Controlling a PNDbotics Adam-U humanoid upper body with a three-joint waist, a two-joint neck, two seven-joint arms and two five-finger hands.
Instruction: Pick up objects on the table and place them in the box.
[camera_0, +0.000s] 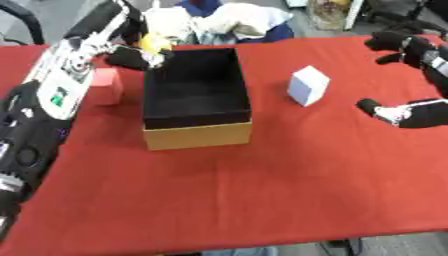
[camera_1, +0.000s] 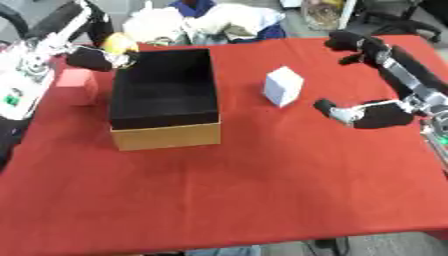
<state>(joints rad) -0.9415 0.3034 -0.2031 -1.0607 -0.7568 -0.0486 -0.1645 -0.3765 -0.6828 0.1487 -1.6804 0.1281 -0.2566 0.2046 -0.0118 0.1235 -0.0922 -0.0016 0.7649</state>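
An open box (camera_0: 198, 135), black inside with tan cardboard walls, stands left of the middle of the red table (camera_0: 262, 190). My left hand (camera_0: 131, 57) is at the box's far left corner, curled round a small yellow object (camera_1: 118, 43) that it holds just above the rim. A pink block (camera_0: 105, 86) sits on the cloth left of the box, beside my left forearm. Right of the box lies a white cube (camera_1: 283, 86). My right hand (camera_1: 378, 115) hovers open to the right of the cube with nothing in it, fingers spread toward the far edge.
A heap of white and blue cloth (camera_0: 236, 20) lies just past the table's far edge, behind the box. My left arm (camera_0: 48, 100) runs along the table's left side. The table's front edge crosses the bottom of the views.
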